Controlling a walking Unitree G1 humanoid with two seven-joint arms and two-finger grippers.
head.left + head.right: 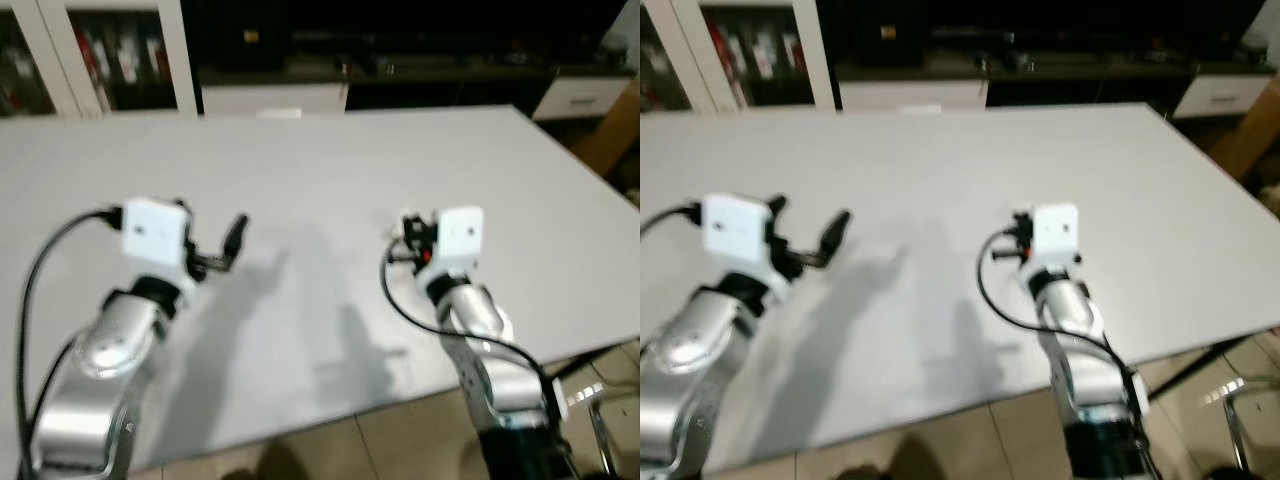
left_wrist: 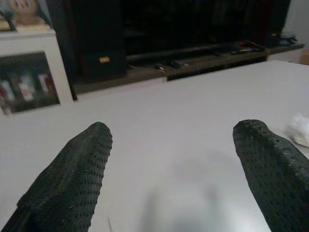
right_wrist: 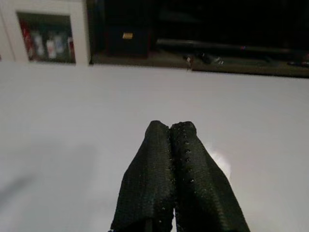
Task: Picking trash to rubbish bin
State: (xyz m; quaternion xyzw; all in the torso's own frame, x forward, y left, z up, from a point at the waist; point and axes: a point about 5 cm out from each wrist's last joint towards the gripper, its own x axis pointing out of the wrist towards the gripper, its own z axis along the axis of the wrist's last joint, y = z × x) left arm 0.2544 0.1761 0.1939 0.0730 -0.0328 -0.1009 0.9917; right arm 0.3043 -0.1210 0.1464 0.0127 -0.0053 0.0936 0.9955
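Hovering over the white worktop (image 1: 330,160): left gripper (image 2: 174,159) spread wide, right gripper (image 3: 175,145) pressed together. White crumpled trash (image 2: 300,129) lying on the worktop just beside the left gripper's finger.

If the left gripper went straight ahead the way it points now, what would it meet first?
Probably nothing soon: the left gripper, fingers open, points over bare white table. Past its far edge stands the dark cabinet. Depth is unclear.
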